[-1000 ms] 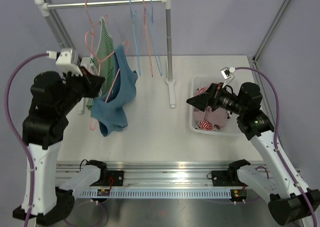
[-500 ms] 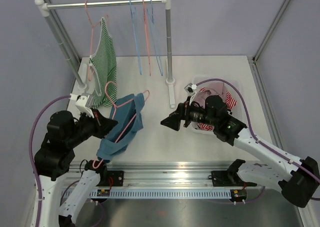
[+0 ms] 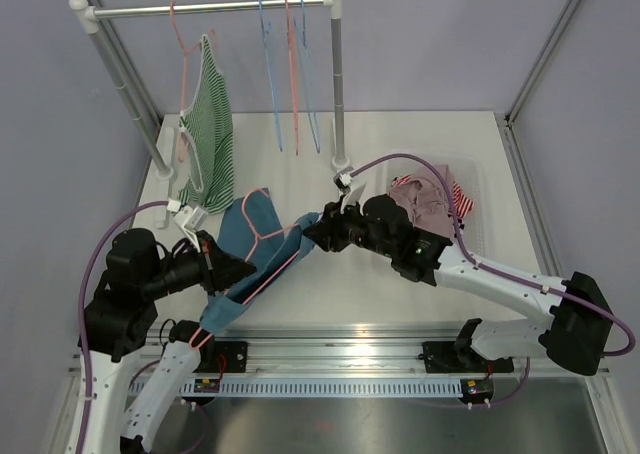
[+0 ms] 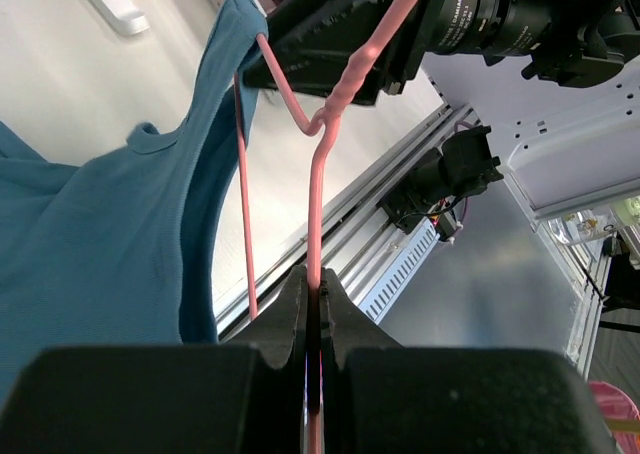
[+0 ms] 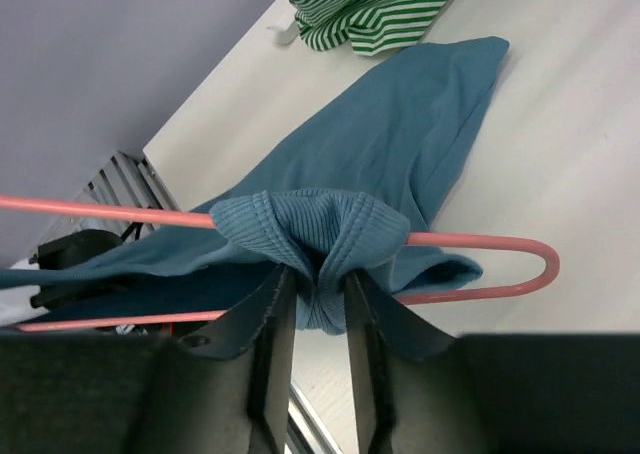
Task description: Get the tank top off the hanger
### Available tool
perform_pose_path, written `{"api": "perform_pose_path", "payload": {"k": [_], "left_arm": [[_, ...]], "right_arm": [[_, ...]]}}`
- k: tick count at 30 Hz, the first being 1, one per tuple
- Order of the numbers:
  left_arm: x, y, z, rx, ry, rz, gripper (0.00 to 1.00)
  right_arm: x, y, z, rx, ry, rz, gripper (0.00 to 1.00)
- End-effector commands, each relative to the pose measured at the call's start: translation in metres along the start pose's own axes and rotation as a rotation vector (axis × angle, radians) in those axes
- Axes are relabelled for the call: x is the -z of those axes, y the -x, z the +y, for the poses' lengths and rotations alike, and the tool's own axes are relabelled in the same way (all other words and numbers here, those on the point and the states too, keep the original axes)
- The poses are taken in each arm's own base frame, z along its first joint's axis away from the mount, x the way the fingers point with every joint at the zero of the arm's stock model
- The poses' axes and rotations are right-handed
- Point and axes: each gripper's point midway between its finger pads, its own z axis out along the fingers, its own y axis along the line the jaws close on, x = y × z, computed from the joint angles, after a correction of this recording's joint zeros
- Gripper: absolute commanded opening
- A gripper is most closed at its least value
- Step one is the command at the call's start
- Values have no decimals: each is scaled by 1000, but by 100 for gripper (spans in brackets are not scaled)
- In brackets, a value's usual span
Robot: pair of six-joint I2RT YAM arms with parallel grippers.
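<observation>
Tank top (image 3: 250, 229), teal blue, hangs on a pink wire hanger (image 4: 316, 204) stretched between your two hands, above the near part of the white table (image 3: 420, 144), left of centre.

Your left hand (image 4: 313, 294) is fully closed on one of the hanger's sloping wire arms, the two fingers pressed together with only the pink wire between them. Most of the garment's body drapes just beside this hand, on its left in the wrist view.

Your right hand (image 5: 310, 284) reaches in from the right and meets the garment at the far end of the hanger. Its fingers (image 5: 272, 324) are partly closed, pinching a bunched fold of ribbed blue fabric where the shoulder wraps over the hanger's arm. The pink wire runs across just above the fingertips, and its rounded end pokes out to the right of the fold.

Behind, well apart from both hands, a green-and-white striped garment (image 3: 210, 124) hangs from a metal rail (image 3: 210, 8).
</observation>
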Motion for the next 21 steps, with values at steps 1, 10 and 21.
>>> {"api": "perform_pose_path", "payload": {"k": [1, 10, 21], "left_arm": [[3, 13, -19, -53, -78, -29, 0], [3, 14, 5, -69, 58, -28, 0], [4, 13, -15, -85, -52, -23, 0]], "right_arm": [[1, 38, 7, 50, -23, -112, 30], [33, 44, -59, 95, -378, -144, 0], [62, 60, -139, -23, -602, -80, 0]]}}
